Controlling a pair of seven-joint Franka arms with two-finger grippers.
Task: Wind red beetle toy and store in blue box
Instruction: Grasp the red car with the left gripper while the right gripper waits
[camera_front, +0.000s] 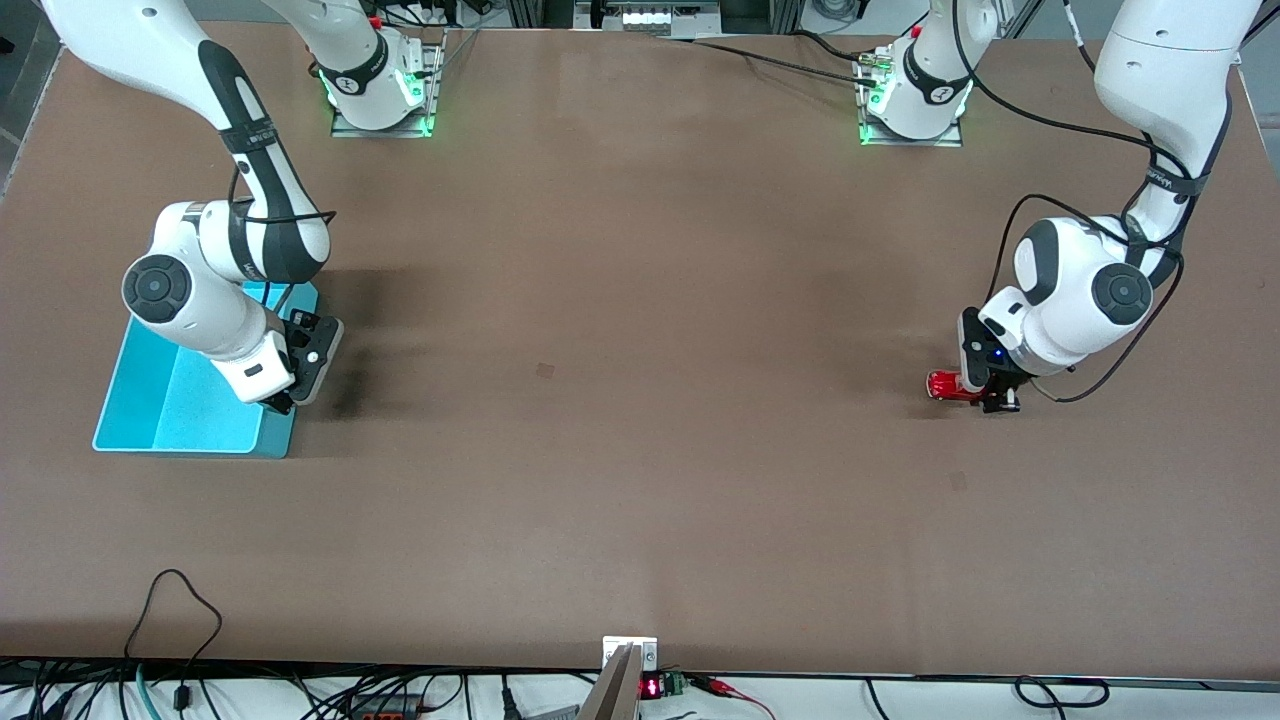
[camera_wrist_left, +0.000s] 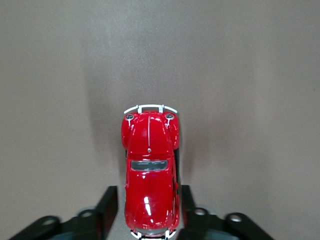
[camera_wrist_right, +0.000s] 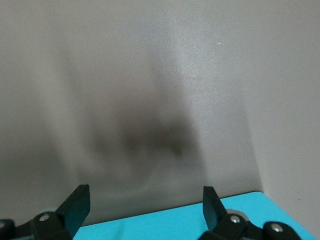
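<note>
Left gripper straddles your red beetle toy on the table at the left arm's end; left wrist view shows fingers flanking it, perhaps not clamped, so it could roll; right gripper waits spread over the blue box edge.

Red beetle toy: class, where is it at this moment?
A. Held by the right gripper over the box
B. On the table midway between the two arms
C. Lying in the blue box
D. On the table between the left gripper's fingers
D: the left wrist view shows the toy on the table between the left gripper's fingers.
</note>
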